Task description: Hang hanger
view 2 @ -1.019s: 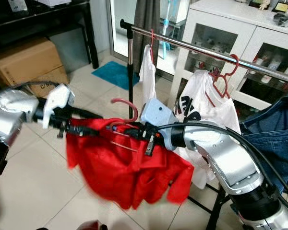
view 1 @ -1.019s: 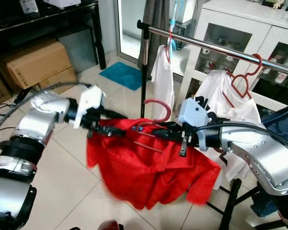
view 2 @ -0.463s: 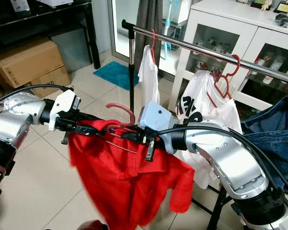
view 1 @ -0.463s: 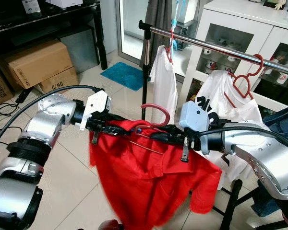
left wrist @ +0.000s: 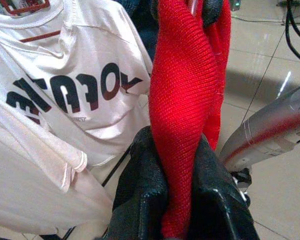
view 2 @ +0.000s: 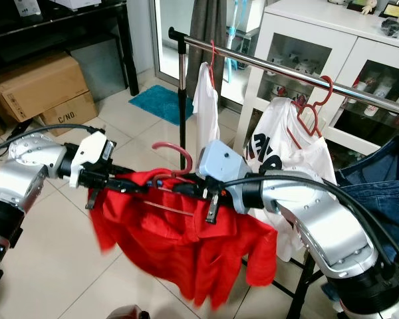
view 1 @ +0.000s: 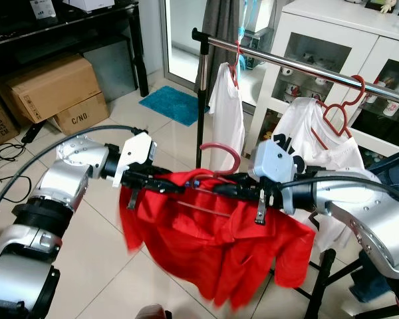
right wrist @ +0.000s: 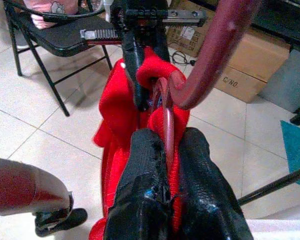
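Red garment (view 1: 219, 239) on hanger (view 1: 221, 154) being held below rail (view 1: 306, 68), both ends clamped by left pincer (view 1: 161, 186) and right pincer (view 1: 221, 188). Hook being best lifted level, above rail, then lowered on.

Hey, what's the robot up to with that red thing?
The robot is holding a red shirt on a dark red hanger between its two arms, in front of a clothes rail. The left gripper is shut on the shirt's shoulder, and the right gripper is shut on the hanger and cloth near the hook. The hook is below the rail, not yet on it. Two white shirts already hang there.
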`<state>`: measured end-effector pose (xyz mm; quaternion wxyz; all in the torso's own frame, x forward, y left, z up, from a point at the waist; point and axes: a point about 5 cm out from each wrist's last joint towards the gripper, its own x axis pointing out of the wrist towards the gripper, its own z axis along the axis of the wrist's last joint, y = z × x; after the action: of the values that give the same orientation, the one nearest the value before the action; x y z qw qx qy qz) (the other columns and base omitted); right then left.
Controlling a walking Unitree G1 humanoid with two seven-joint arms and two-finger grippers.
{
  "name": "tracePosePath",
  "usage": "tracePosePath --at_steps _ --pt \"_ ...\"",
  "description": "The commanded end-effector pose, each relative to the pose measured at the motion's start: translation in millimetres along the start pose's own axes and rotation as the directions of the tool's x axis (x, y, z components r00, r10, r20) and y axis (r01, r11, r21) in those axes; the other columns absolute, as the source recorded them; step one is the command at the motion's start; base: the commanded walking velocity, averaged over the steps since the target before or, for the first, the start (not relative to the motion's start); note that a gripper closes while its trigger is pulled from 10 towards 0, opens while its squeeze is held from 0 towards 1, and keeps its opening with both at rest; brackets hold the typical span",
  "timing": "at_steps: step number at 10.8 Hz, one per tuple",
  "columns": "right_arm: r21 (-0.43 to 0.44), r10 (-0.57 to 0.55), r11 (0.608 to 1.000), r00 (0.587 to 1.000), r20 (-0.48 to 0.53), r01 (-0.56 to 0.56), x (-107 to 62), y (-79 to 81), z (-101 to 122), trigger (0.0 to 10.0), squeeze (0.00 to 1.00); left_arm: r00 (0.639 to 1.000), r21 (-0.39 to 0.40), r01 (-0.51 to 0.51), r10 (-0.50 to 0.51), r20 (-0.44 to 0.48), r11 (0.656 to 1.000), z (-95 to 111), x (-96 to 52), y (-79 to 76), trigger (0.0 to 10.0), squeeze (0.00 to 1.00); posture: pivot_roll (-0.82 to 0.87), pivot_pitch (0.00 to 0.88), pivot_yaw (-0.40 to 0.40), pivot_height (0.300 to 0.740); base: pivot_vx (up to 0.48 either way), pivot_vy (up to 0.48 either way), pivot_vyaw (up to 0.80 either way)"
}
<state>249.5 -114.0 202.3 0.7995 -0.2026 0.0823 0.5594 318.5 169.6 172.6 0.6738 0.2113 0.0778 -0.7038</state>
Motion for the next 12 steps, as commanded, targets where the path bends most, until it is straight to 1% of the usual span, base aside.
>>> tracePosePath --at_steps 1,2,3,4,5,7,8,9,10,11,12 --pt "-0.029 -0.012 1.0 1.0 0.026 0.013 -3.2 -1.1 6.2 0.0 0.0 0.999 0.026 -0.012 0.011 0.05 1.0 10.2 1.3 2.0 0.0 0.0 -0.03 0.0 0.029 0.74 0.0 0.0 0.0" --pt "-0.031 -0.029 0.999 0.999 0.025 0.03 -3.2 -1.8 3.9 10.0 0.0 0.998 0.002 -0.017 0.017 0.059 1.0 8.3 0.6 0.1 0.0 0.0 -0.02 0.0 0.022 0.74 0.0 0.0 0.0" --pt "0.022 -0.062 0.998 0.997 0.034 0.061 -1.4 -4.7 -0.2 10.0 0.0 0.997 -0.032 -0.026 0.028 0.079 0.999 6.9 -1.4 -3.0 0.0 0.0 -0.01 0.0 0.016 0.74 0.0 0.0 0.0" --pt "0.048 -0.097 0.994 0.995 0.039 0.095 -0.7 -8.9 -1.3 10.0 1.0 0.994 -0.064 -0.042 0.048 0.098 0.997 7.5 -5.1 -5.1 0.0 0.0 -0.01 0.0 0.016 0.74 0.0 0.0 0.0" --pt "0.056 -0.118 0.992 0.992 0.037 0.115 -0.9 -11.4 -1.9 10.0 1.0 0.992 -0.084 -0.057 0.065 0.106 0.995 7.0 -8.0 -5.8 0.0 0.0 -0.01 0.0 0.02 0.74 0.0 0.0 0.0" --pt "0.058 -0.185 0.981 0.983 0.023 0.183 -6.6 -17.7 -3.0 10.0 1.0 0.99 -0.115 -0.128 0.133 0.037 0.985 -3.6 -13.6 -4.5 0.0 0.0 -0.01 0.0 0.027 0.74 0.0 0.0 0.0" --pt "0.056 -0.214 0.975 0.977 0.016 0.213 -10.2 -20.5 -3.1 10.0 1.0 0.989 -0.119 -0.146 0.148 0.009 0.982 -6.7 -15.5 -3.8 0.0 0.0 -0.02 0.0 0.028 0.74 0.0 0.0 0.0" --pt "-0.015 -0.361 0.932 0.931 -0.057 0.361 -22.8 -35.1 -7.7 10.0 1.0 0.982 -0.154 -0.189 0.188 -0.027 0.97 -10.4 -20.7 -1.8 0.0 0.0 -0.03 0.0 0.037 0.74 0.0 0.0 0.0" --pt "0.002 -0.393 0.919 0.918 -0.05 0.394 -26.4 -39.5 -7.4 10.0 1.0 0.981 -0.161 -0.195 0.192 -0.037 0.967 -12.3 -22.2 -2.0 0.0 0.0 -0.03 0.0 0.037 0.74 0.0 0.0 0.0" --pt "0.01 -0.398 0.917 0.917 -0.039 0.398 -32.0 -40.8 -4.8 10.0 1.0 0.977 -0.168 -0.212 0.21 -0.029 0.963 -12.8 -24.0 -0.9 0.0 0.0 -0.03 0.0 0.036 0.74 0.0 0.0 0.0" --pt "0.025 -0.299 0.953 0.953 -0.047 0.301 -34.4 -28.6 -4.7 10.0 1.0 0.974 -0.176 -0.222 0.226 0.003 0.959 -10.5 -25.2 0.9 0.0 0.0 -0.03 0.0 0.032 0.74 0.0 0.0 0.0"
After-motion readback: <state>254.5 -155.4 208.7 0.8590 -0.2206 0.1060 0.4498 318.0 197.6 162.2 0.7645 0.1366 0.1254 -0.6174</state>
